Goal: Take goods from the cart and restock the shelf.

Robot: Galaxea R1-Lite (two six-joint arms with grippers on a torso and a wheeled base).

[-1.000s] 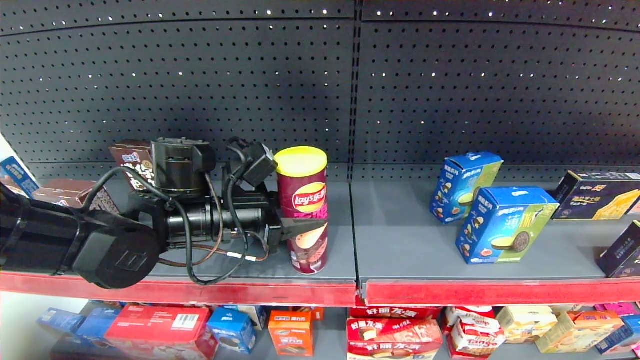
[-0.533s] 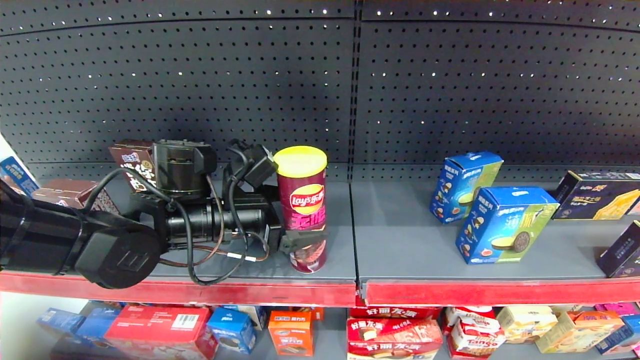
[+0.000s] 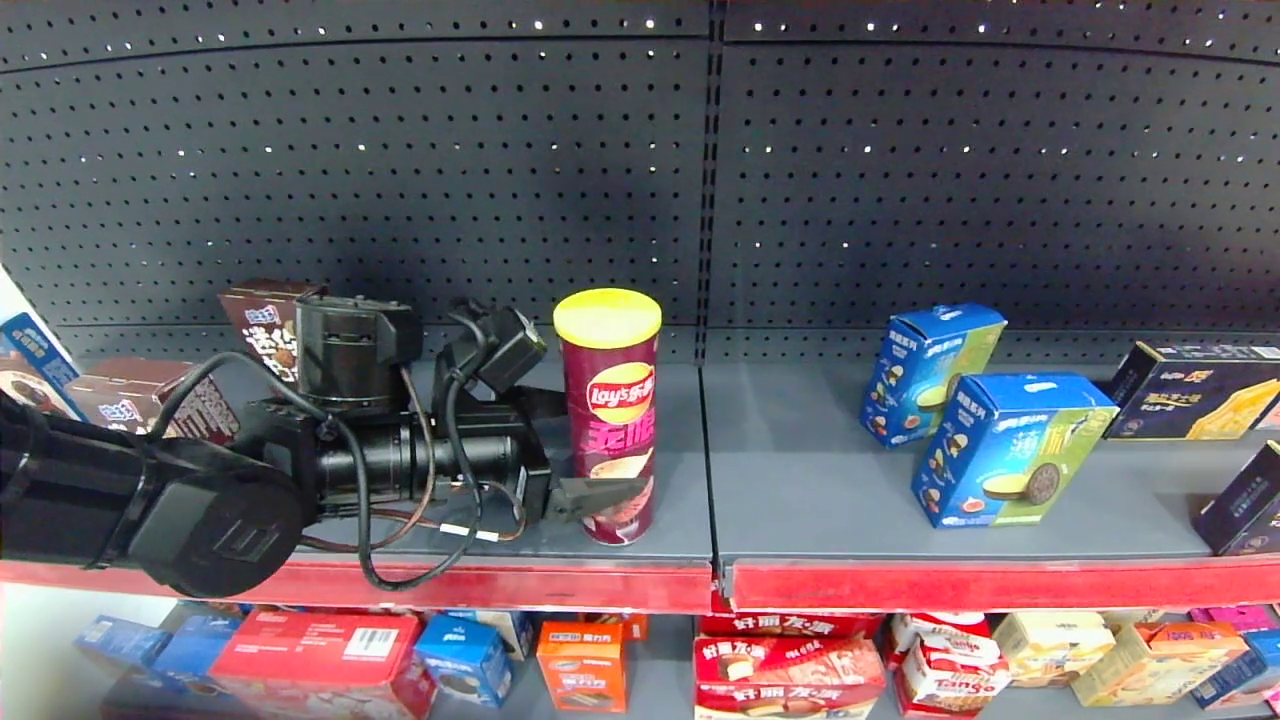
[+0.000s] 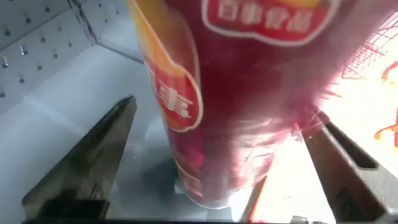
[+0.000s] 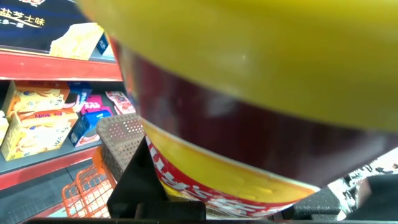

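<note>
Can [image 3: 610, 410] upright on shelf [image 3: 800, 480] near front edge, left end effector [image 4: 219, 107] released, fingers [image 4: 93, 162] straddling its base, right end effector [image 5: 242, 193] grasping second can [image 5: 249, 74]

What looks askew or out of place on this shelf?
The front blue box and the rear blue box sit turned at an angle instead of facing the shelf's red edge. The chips can stands upright near that edge, with the left end effector open around its lower part. Nothing is spilled.

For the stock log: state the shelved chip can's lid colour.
Yellow. The lid of the chip can shows best in the head view.
</note>
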